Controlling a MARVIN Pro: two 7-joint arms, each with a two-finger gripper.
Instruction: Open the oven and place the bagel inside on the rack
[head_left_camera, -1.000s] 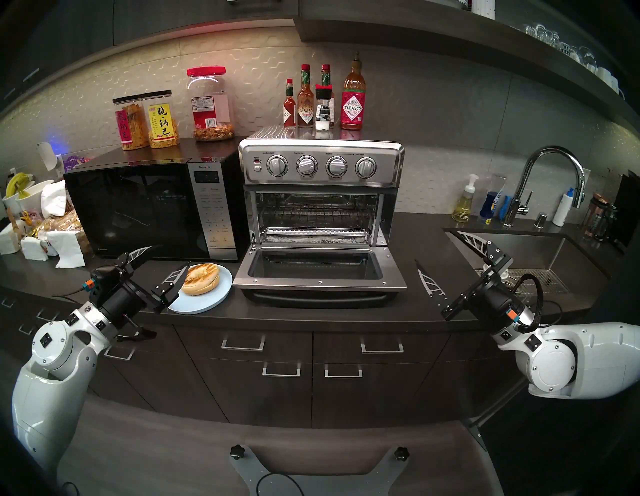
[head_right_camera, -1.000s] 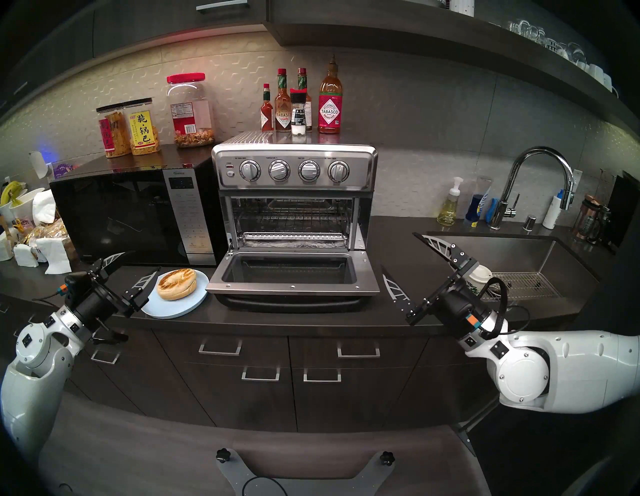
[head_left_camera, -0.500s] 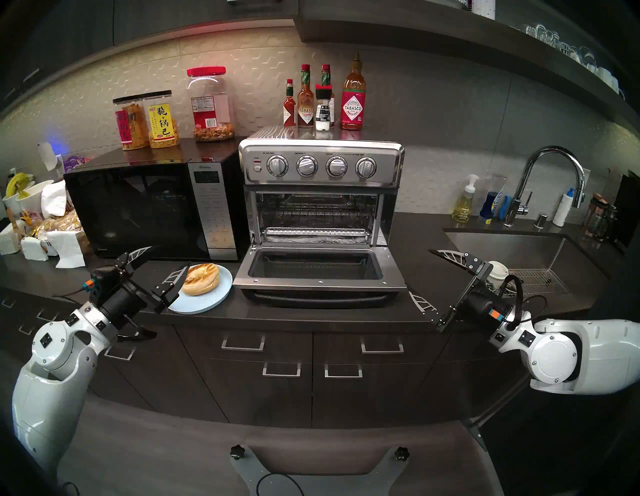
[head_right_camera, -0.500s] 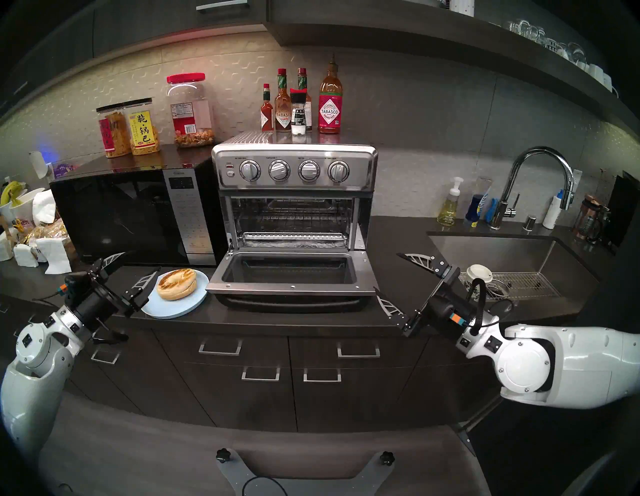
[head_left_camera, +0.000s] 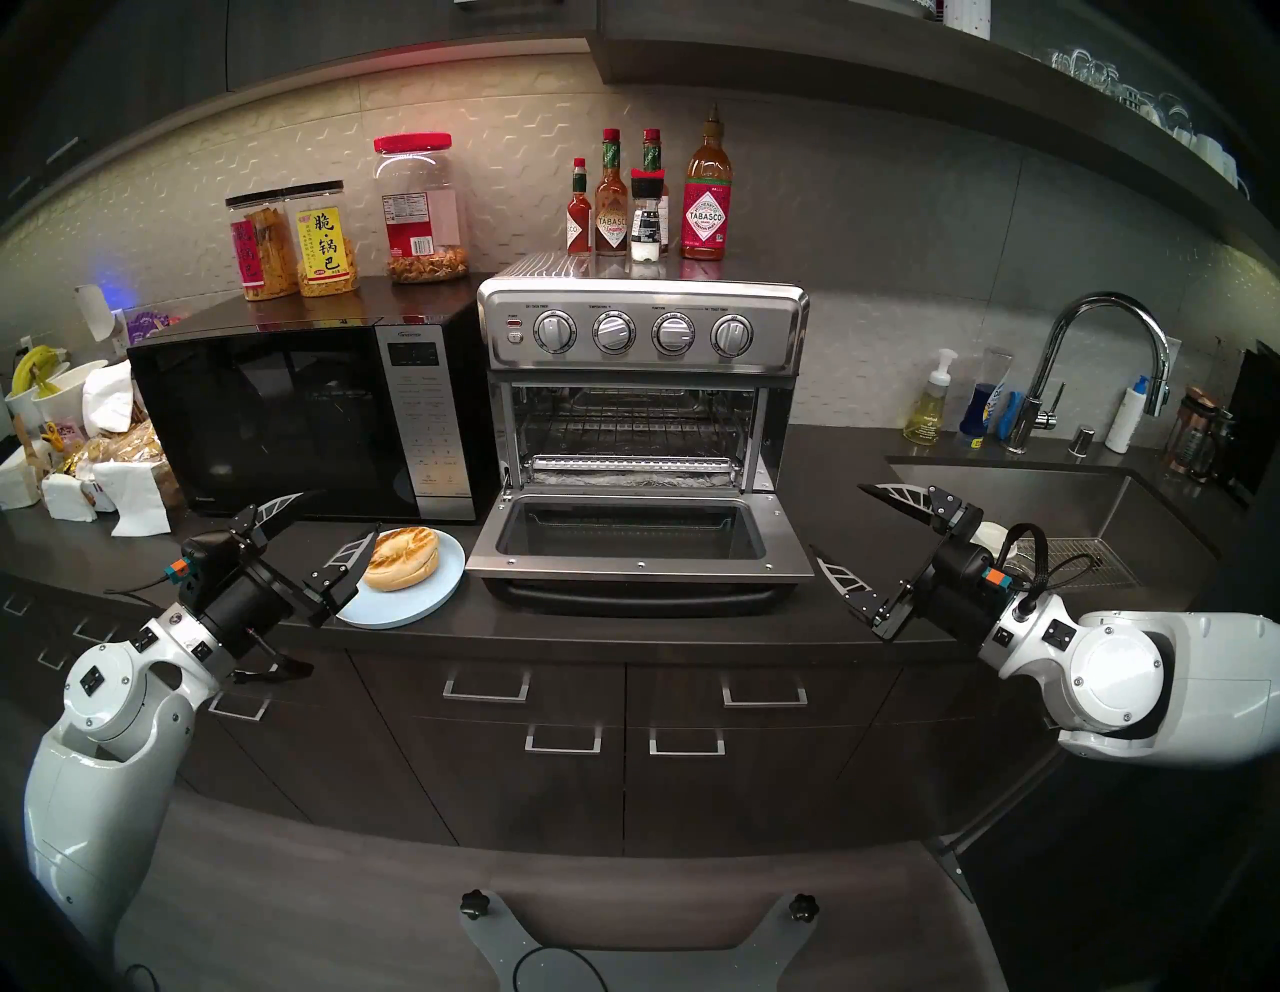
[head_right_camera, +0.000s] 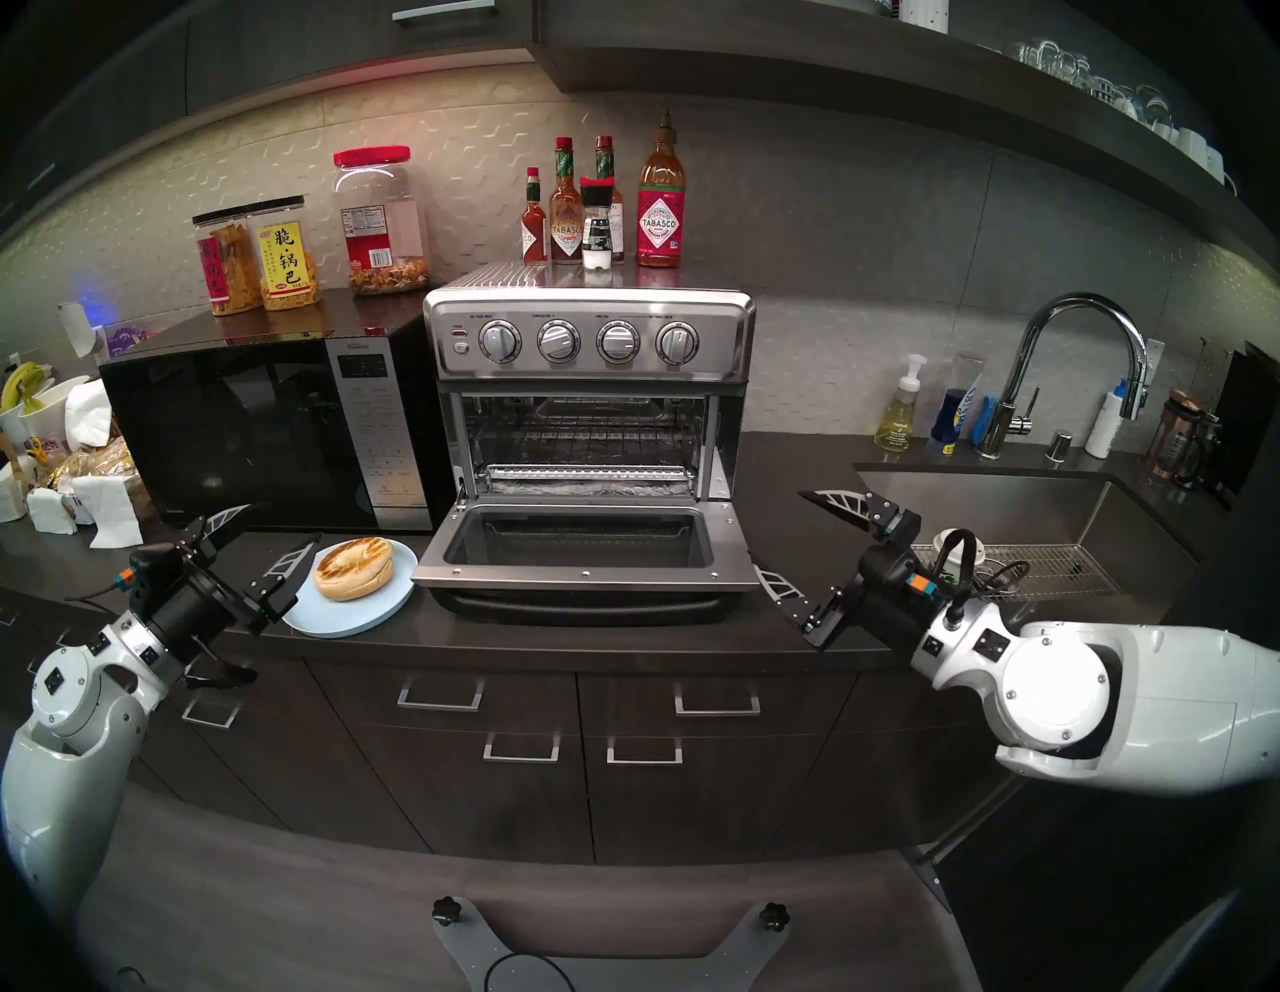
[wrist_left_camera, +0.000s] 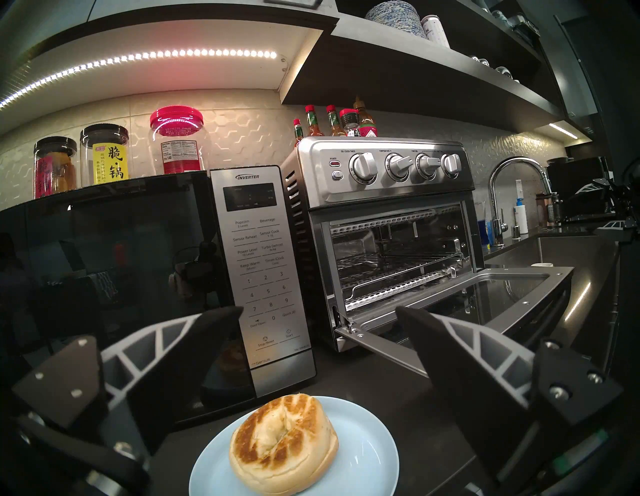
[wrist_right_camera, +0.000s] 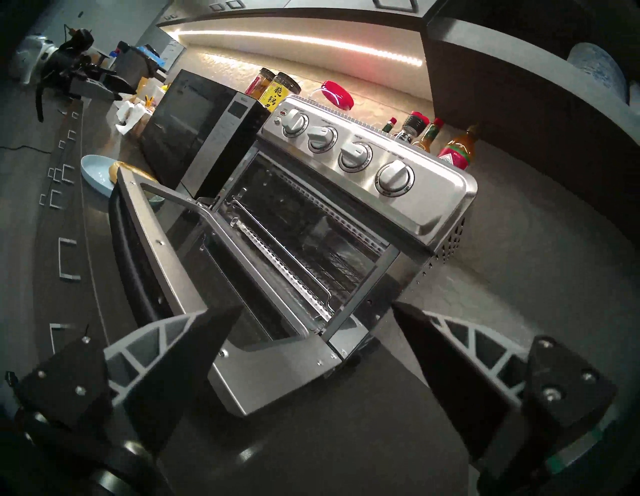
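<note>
Head pair high, facing the oven (head_left_camera: 644, 388) – wrist views low, flanking, sharing it.

Oven (head_left_camera: 644, 332) door down; toasted bagel (head_left_camera: 402, 558) left of it.

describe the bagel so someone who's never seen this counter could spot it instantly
Find the stainless oven with four knobs, its door dropped open, beside the black microwave. On the counter in front of the microwave, left of the open door, sits a pale blue plate. The bagel lies on it: round, golden-tan, with dark grill marks, the only food on a plate.
</note>
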